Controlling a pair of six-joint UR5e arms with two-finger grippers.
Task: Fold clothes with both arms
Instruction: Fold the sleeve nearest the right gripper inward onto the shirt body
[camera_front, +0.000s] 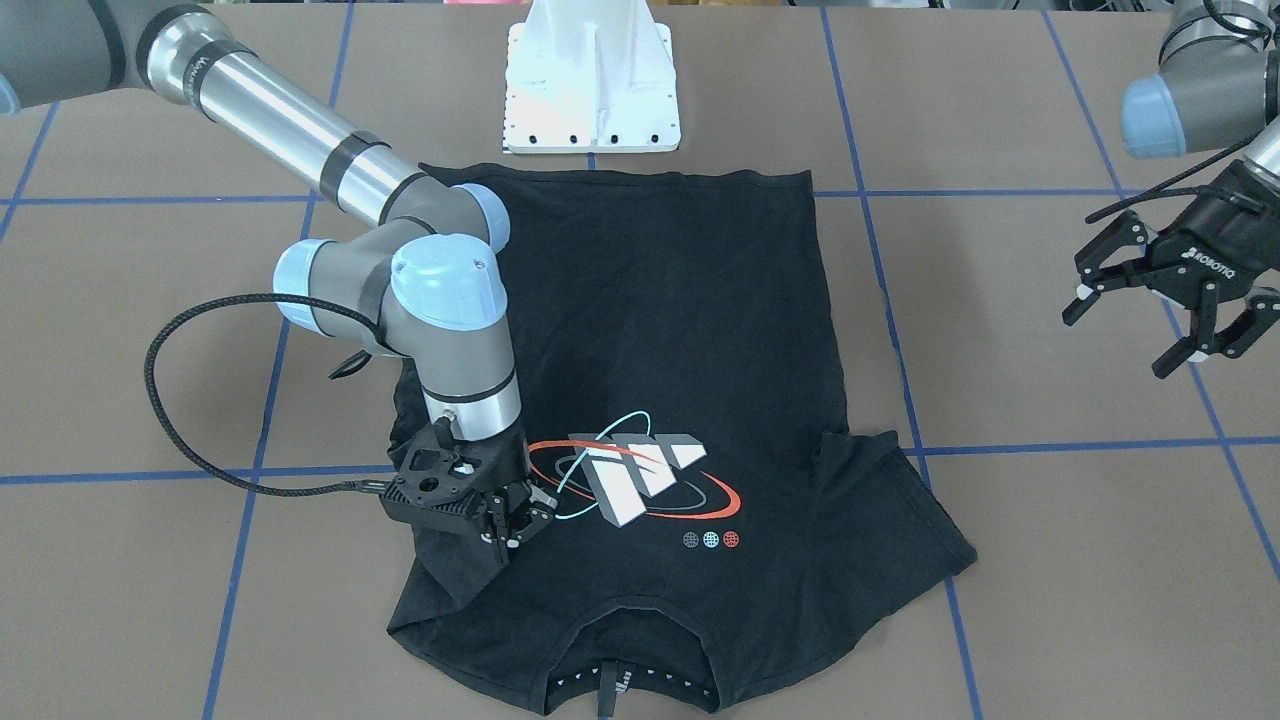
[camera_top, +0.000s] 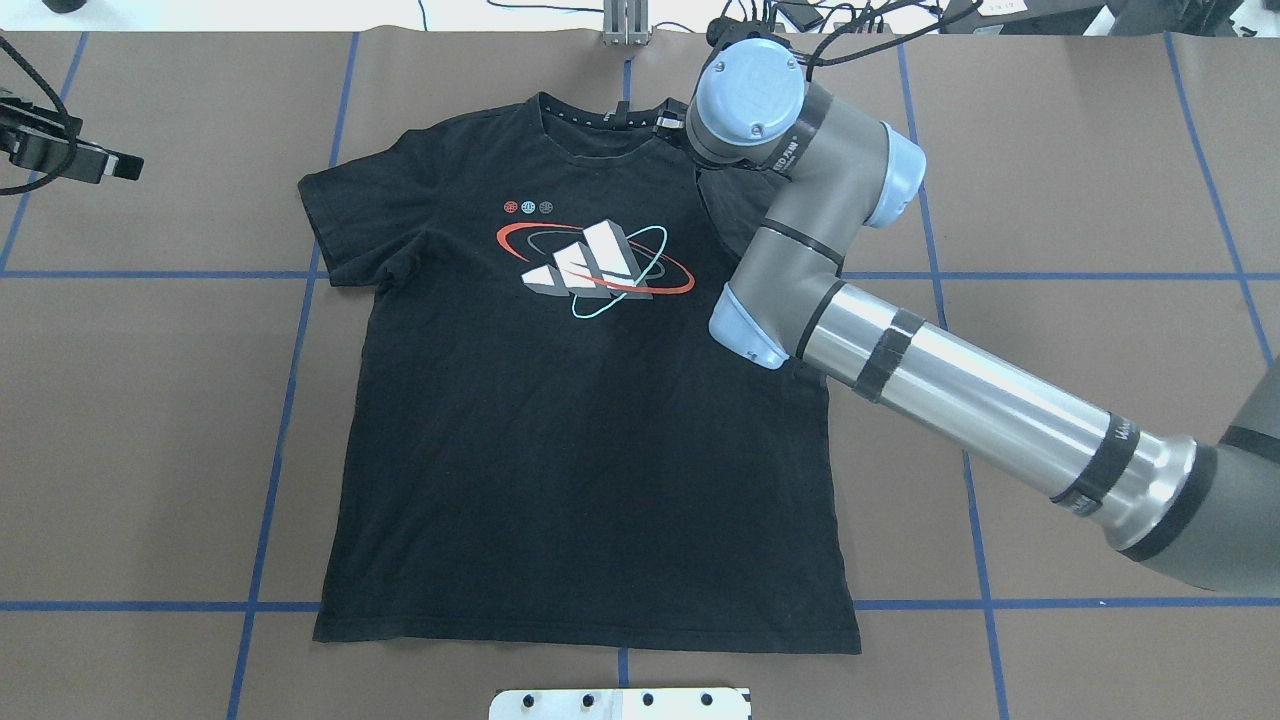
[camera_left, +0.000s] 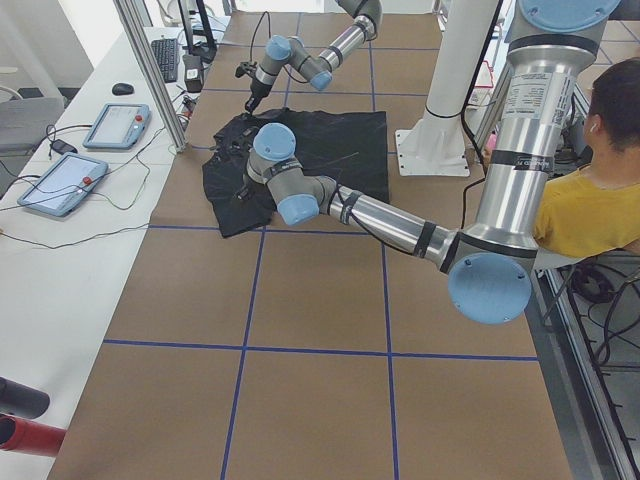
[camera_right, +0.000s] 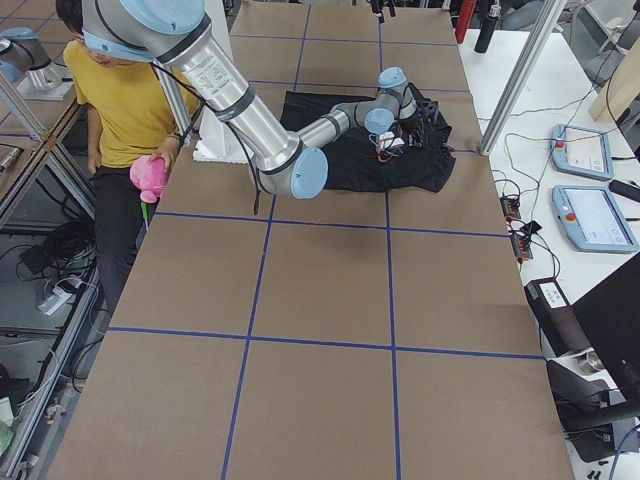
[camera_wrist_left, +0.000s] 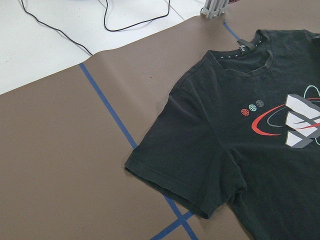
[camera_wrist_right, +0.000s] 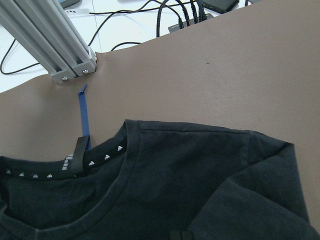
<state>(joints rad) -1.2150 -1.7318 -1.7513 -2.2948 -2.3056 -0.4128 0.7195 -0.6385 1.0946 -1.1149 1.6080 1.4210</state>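
The right gripper (camera_front: 518, 522) is seen with its fingers drawn together on black fabric at the shirt's (camera_front: 680, 320) right sleeve (camera_front: 450, 585). That sleeve is turned inward over the shoulder and rises in a fold to the fingers. The gripper is mostly hidden under the wrist in the overhead view. Lettering on the right arm (camera_front: 260, 100) is too small to be read.

The shirt is laid face up on the brown table (camera_front: 1000, 520). Its collar (camera_front: 630, 650) is on the side away from the robot and its hem is near the white pedestal (camera_front: 592, 90). The left sleeve (camera_wrist_left: 185, 170) is spread flat. The chest graphic (camera_front: 640, 475), just beside the right gripper, consists of three slanted grey-white bars crossed by a red and a teal ring. No words are found in it. Three small dots (camera_front: 711, 539), grey, teal and red, are printed near it. A row of small white triangles is noted inside the collar, together with a black loop tab (camera_wrist_right: 79, 155) whose white print cannot be read.

The left gripper (camera_front: 1118, 340) is held with its fingers spread wide and nothing between them. It is above the table and well apart from the shirt. "ROBOTIQ" (camera_front: 1208, 264) is read in white on its black body.

The table is marked with a grid of blue tape (camera_front: 1050, 445).
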